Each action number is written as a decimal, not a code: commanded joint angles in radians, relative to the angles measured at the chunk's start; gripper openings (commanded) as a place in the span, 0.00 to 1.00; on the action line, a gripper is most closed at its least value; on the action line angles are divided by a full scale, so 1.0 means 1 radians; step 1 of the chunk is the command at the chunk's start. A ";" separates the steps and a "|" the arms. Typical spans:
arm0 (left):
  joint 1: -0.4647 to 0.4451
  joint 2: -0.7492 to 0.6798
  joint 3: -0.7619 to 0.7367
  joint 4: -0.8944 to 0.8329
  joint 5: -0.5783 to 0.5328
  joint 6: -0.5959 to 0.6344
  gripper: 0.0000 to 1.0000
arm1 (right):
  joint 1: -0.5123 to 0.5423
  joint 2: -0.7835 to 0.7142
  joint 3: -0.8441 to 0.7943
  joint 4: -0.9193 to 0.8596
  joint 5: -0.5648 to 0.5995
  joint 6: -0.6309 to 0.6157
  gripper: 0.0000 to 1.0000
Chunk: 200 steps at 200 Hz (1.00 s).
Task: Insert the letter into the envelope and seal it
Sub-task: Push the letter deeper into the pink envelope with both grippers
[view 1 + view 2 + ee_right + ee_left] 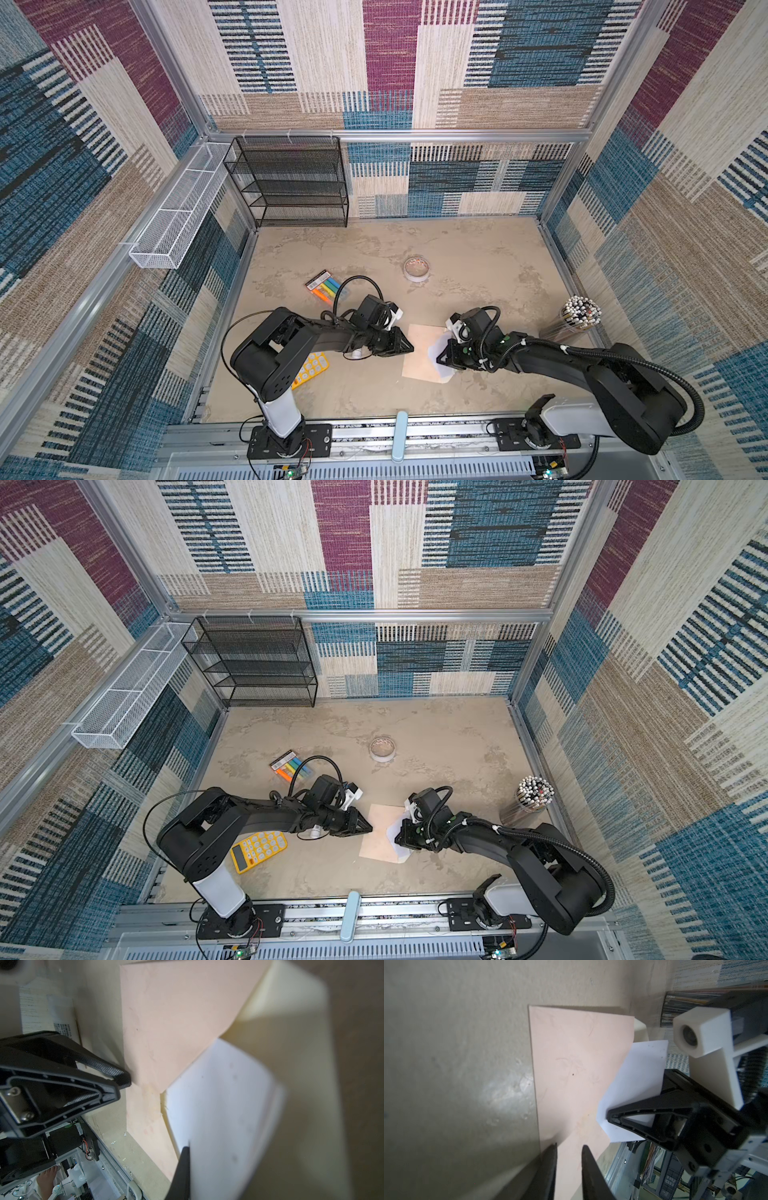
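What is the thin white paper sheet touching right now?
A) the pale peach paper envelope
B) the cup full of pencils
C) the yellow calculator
A: the thin white paper sheet overlaps one edge of the pale peach paper envelope, as both wrist views show.

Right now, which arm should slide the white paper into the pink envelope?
Probably right: the right gripper pinches the letter beside the flap of the envelope, while the left gripper sits at its opposite edge.
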 commanded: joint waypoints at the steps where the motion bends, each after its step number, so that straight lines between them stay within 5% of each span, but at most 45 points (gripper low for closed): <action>1: 0.001 0.003 -0.006 -0.161 -0.119 0.006 0.26 | 0.001 -0.009 0.004 0.029 -0.015 0.006 0.17; 65: 0.001 -0.008 -0.004 -0.179 -0.130 0.010 0.26 | -0.026 -0.088 0.020 -0.108 0.030 -0.014 0.43; 94: 0.001 -0.008 -0.001 -0.182 -0.129 0.013 0.26 | -0.056 -0.123 0.010 -0.144 0.035 -0.024 0.44; 200: 0.001 -0.011 -0.003 -0.175 -0.136 0.006 0.26 | -0.087 -0.132 -0.067 -0.028 -0.020 0.048 0.05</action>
